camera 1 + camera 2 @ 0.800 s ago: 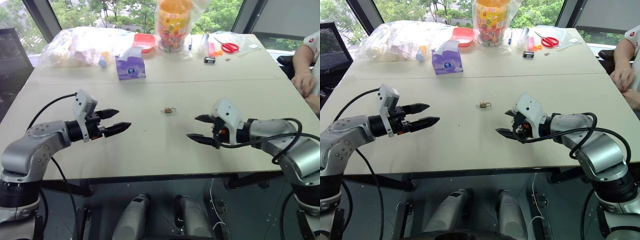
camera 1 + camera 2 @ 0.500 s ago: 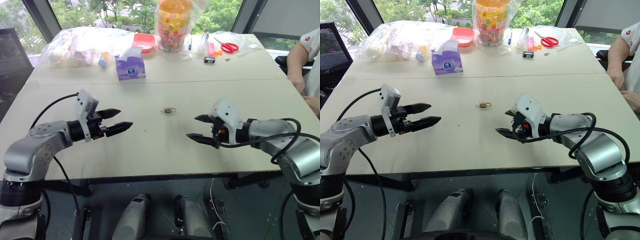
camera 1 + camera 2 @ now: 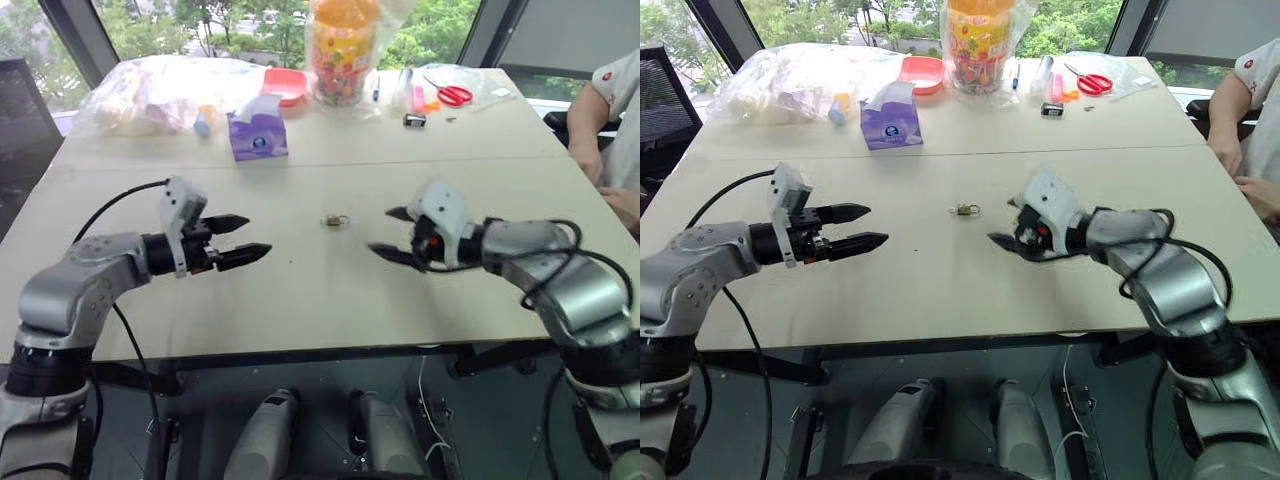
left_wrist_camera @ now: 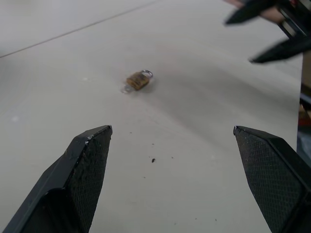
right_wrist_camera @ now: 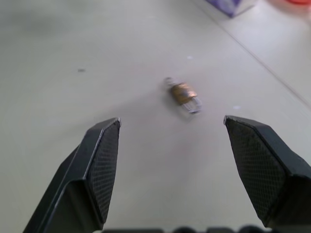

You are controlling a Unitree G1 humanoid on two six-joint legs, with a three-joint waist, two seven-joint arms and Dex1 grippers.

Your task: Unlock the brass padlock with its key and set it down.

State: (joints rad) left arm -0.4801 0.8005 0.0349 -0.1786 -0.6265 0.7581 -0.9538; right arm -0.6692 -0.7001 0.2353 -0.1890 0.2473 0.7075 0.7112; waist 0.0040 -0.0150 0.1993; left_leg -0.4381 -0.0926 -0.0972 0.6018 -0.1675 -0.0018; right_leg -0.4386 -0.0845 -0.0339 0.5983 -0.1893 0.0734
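Observation:
The brass padlock (image 3: 336, 219) lies on its side on the pale table (image 3: 300, 290), between my two grippers and slightly farther off. Its thin silvery shackle (image 5: 194, 106) shows at one end. A small silvery bit (image 4: 127, 89) sticks out of the other end; I cannot tell whether it is the key. My left gripper (image 3: 255, 236) hovers to the padlock's left, open and empty, pointing at it. My right gripper (image 3: 380, 231) hovers close on the padlock's right, open and empty. Both wrist views frame the padlock (image 4: 138, 80) ahead of the spread fingers.
Along the table's far edge stand a purple tissue box (image 3: 258, 138), clear plastic bags of items (image 3: 160, 90), a red bowl (image 3: 288, 82), a bagged orange jar (image 3: 340, 45) and red-handled scissors (image 3: 455, 95). A person's arm (image 3: 595, 130) rests at the right edge.
My right gripper has moved left and farther out, closer to the padlock. The left gripper has crept right toward it. The person's arm at the right has shifted. The padlock lies as before.

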